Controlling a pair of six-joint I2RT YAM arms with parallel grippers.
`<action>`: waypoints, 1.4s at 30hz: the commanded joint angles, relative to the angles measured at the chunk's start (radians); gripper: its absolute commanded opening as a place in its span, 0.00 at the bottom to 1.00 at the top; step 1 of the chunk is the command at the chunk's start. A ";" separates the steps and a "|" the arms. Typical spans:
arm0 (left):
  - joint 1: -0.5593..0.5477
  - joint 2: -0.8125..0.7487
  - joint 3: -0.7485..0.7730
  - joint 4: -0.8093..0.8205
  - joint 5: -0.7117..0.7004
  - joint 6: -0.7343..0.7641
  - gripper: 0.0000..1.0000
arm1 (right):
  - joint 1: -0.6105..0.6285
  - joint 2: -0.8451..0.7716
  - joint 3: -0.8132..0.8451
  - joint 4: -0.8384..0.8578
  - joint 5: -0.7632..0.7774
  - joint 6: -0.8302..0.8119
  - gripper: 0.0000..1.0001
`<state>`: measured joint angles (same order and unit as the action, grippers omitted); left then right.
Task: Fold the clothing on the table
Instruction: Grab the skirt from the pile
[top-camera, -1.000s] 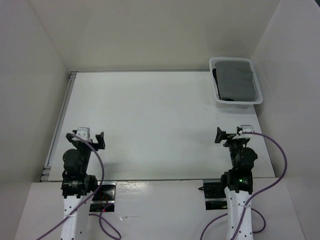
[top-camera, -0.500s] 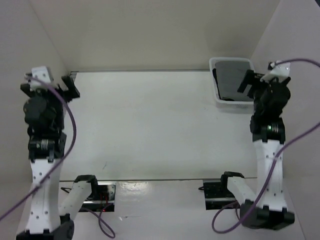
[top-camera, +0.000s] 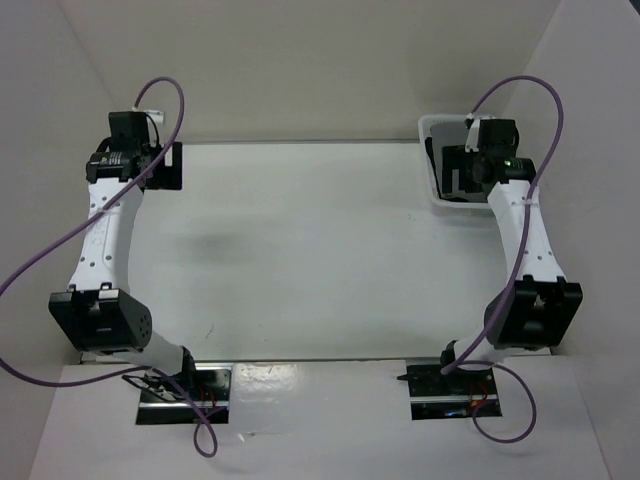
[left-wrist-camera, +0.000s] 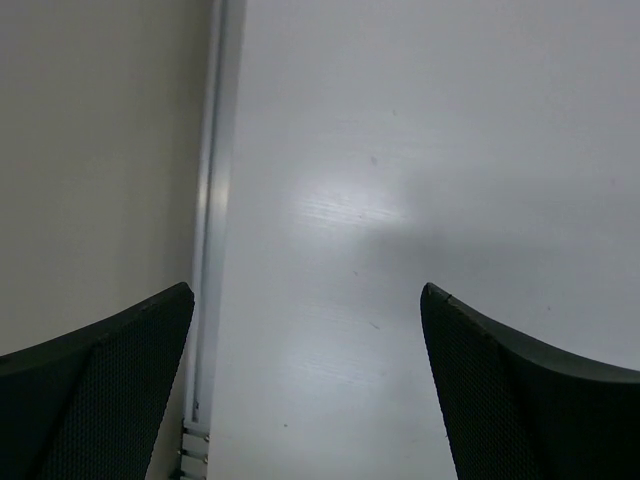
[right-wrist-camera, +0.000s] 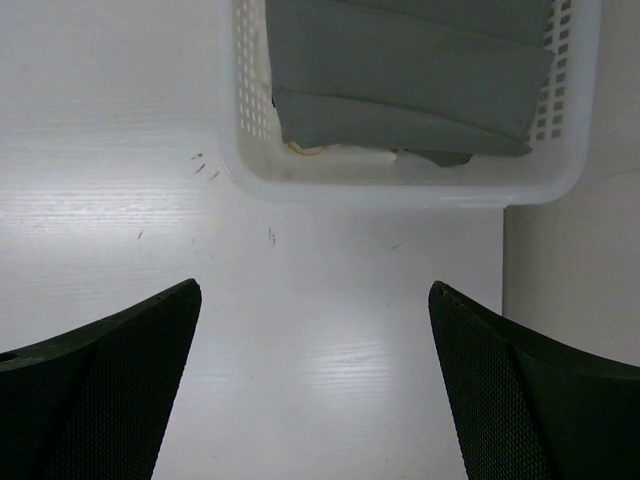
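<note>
The clothing (right-wrist-camera: 410, 90) is grey fabric lying folded in a white lattice basket (right-wrist-camera: 400, 188) at the table's far right corner. In the top view my right arm covers most of it. My right gripper (right-wrist-camera: 313, 290) hovers open above the bare table (right-wrist-camera: 330, 260) just in front of the basket, nothing between its fingers (right-wrist-camera: 110, 380). From above, the right gripper (top-camera: 460, 170) sits over the basket (top-camera: 430, 125). My left gripper (top-camera: 165, 168) hangs open over the table's far left corner. In the left wrist view the left gripper (left-wrist-camera: 306, 290) is empty above the white table (left-wrist-camera: 400, 150).
A metal rail (left-wrist-camera: 215, 200) runs along the table's left edge, beside a beige wall (left-wrist-camera: 90, 150). Walls close in the table (top-camera: 300, 250) on the left, back and right. A beige strip (right-wrist-camera: 570, 280) lies right of the basket.
Both arms rose from their tucked pose at the near edge and stretched away. The left went to the far left corner, the right to the basket. Both grippers stayed open.
</note>
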<state>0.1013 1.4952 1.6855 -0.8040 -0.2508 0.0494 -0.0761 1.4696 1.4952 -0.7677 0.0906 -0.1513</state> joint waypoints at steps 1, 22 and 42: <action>0.027 -0.010 -0.036 -0.046 0.122 -0.019 1.00 | -0.007 0.053 0.112 -0.002 -0.009 0.001 0.99; 0.028 -0.075 -0.210 0.104 0.119 -0.040 1.00 | -0.114 0.676 0.556 0.002 -0.086 0.050 0.74; 0.028 -0.095 -0.256 0.123 0.128 -0.013 1.00 | -0.114 0.767 0.580 -0.018 -0.105 0.022 0.53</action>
<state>0.1268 1.4414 1.4422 -0.7166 -0.1280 0.0223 -0.1841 2.2333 2.0735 -0.7826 -0.0151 -0.1162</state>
